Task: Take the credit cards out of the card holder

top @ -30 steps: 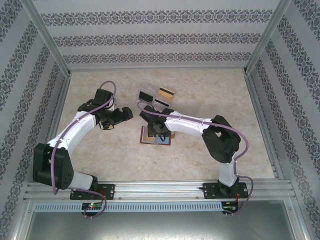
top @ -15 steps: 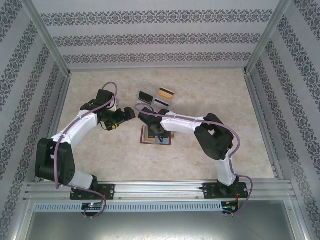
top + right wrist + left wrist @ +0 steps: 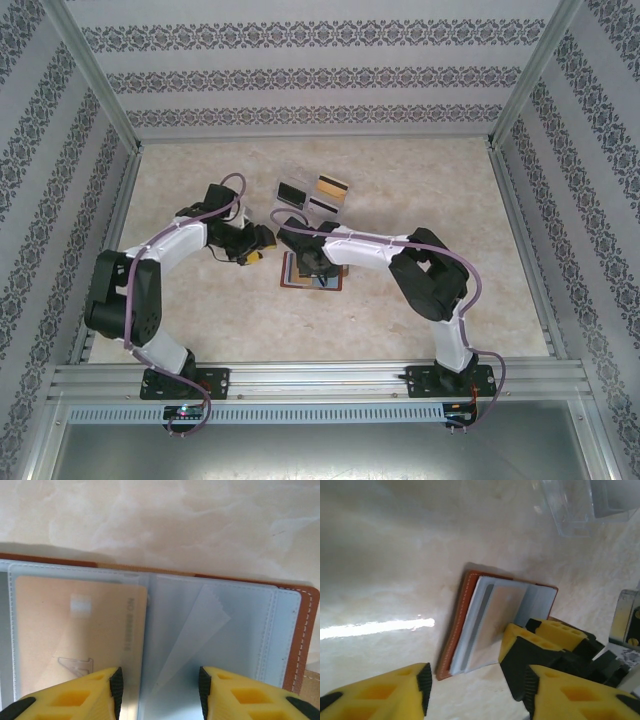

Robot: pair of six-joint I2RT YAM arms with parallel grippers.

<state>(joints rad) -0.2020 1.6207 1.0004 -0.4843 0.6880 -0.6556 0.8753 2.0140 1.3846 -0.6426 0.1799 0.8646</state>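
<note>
The brown card holder [image 3: 297, 277] lies open on the table, with my right gripper [image 3: 318, 268] low over it. Seen from the right wrist, its blue-grey pockets [image 3: 235, 625] face up and a yellow-orange credit card [image 3: 75, 625] sits inside the left pocket. My right gripper [image 3: 160, 687] is open, its jaws straddling the centre fold with a loose clear sleeve [image 3: 195, 630] between them. My left gripper [image 3: 260, 250] hovers open just left of the holder. In the left wrist view the holder's edge [image 3: 457, 620] and card [image 3: 495, 615] lie ahead of the left gripper [image 3: 476, 692], and the right gripper's fingers [image 3: 540, 640] rest on the holder.
A clear plastic tray [image 3: 300, 205] stands behind the holder with several cards in it, one orange with a black stripe [image 3: 328, 184]; its corner [image 3: 570, 510] is seen from the left wrist. Patterned walls and metal rails [image 3: 110, 200] enclose the table.
My left arm has folded in and its gripper has moved down and right, closer to the holder's left edge. The right gripper has stayed over the holder.
</note>
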